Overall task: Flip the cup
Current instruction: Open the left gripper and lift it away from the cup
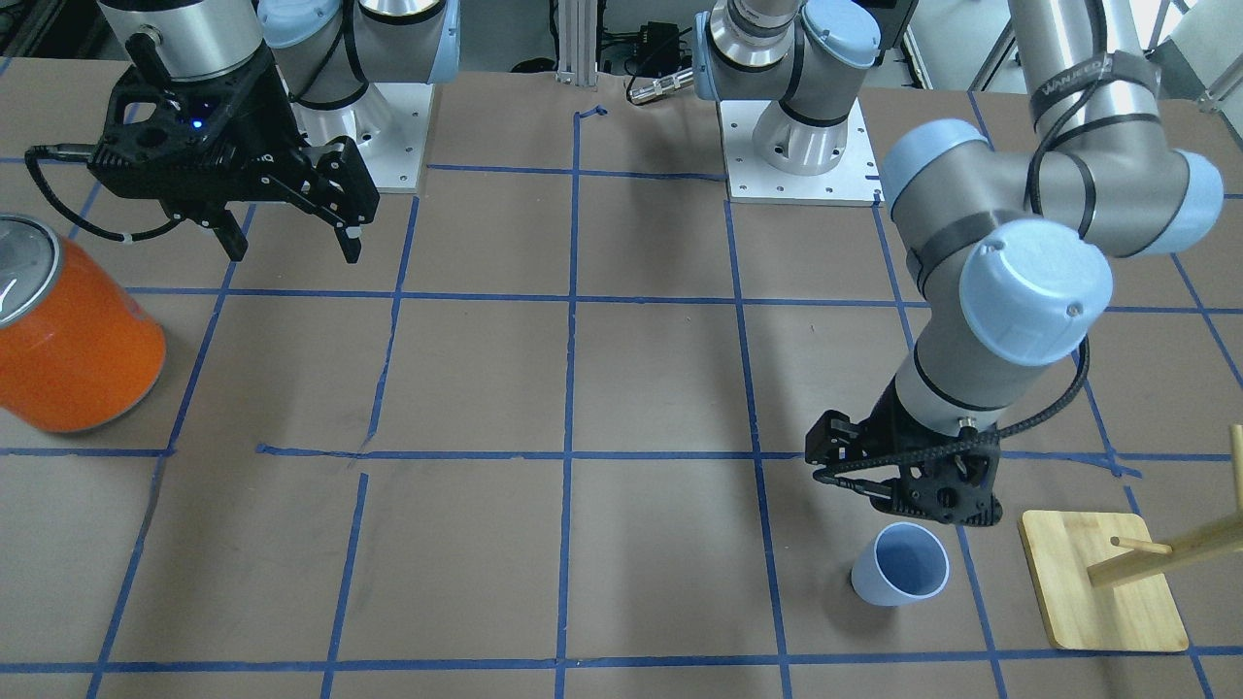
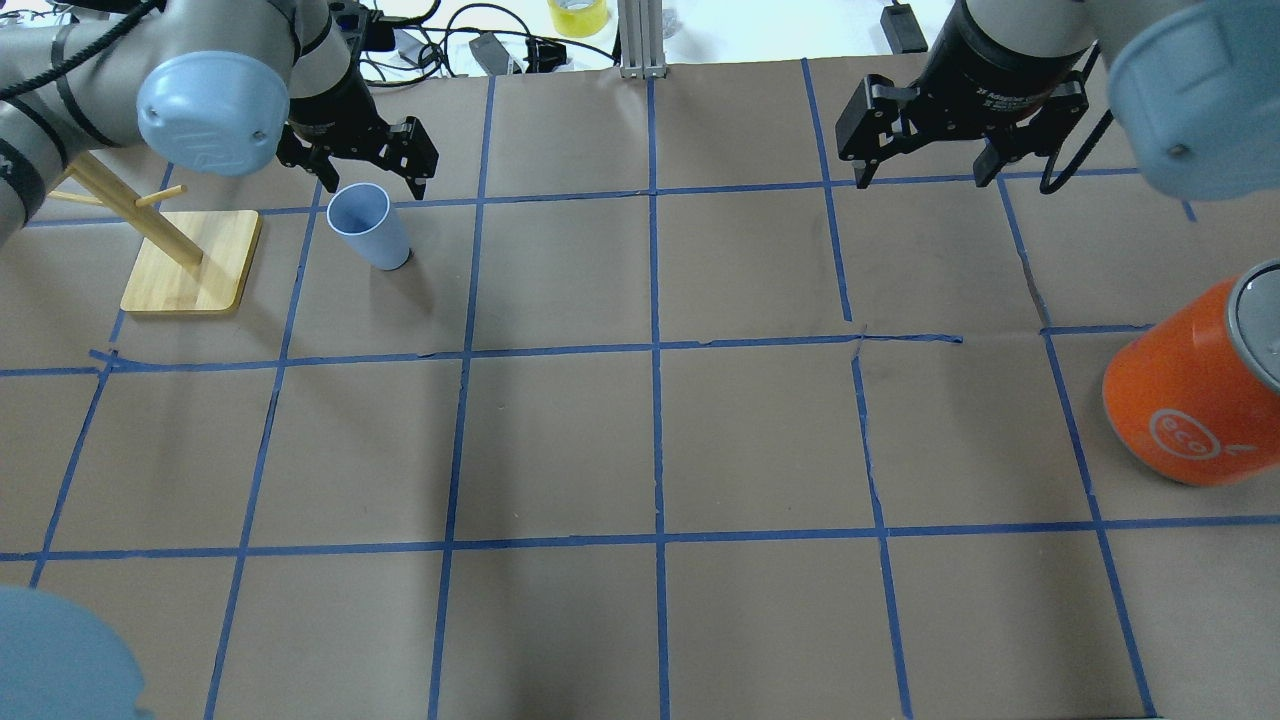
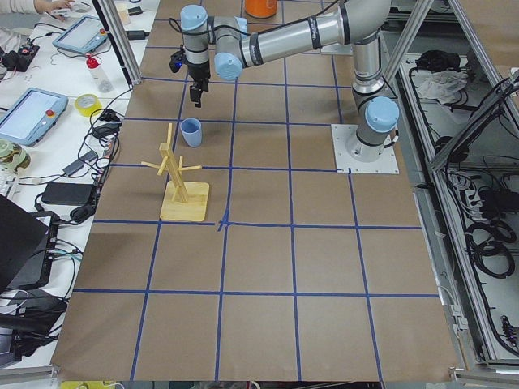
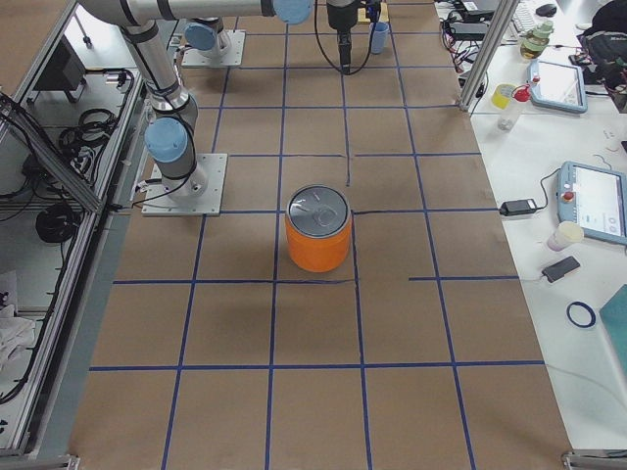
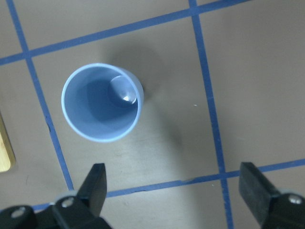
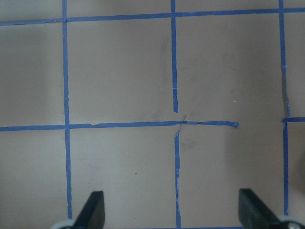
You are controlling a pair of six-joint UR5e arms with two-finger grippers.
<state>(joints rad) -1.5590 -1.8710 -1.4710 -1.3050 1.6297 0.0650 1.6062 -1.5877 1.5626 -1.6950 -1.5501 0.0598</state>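
Observation:
The pale blue cup (image 2: 368,226) stands upright with its mouth up on the brown table, at the far left next to the wooden stand. It also shows in the front view (image 1: 901,565) and in the left wrist view (image 5: 102,102), where I look into its empty inside. My left gripper (image 2: 355,175) hangs just above and behind the cup, open and empty, with fingers (image 5: 95,186) wide apart and clear of the rim. My right gripper (image 2: 925,165) is open and empty, raised over the far right part of the table.
A wooden peg stand (image 2: 190,262) on a square base sits just left of the cup. A large orange can with a silver lid (image 2: 1190,400) stands at the right edge. Blue tape lines grid the table. Cables and a tape roll lie beyond the far edge.

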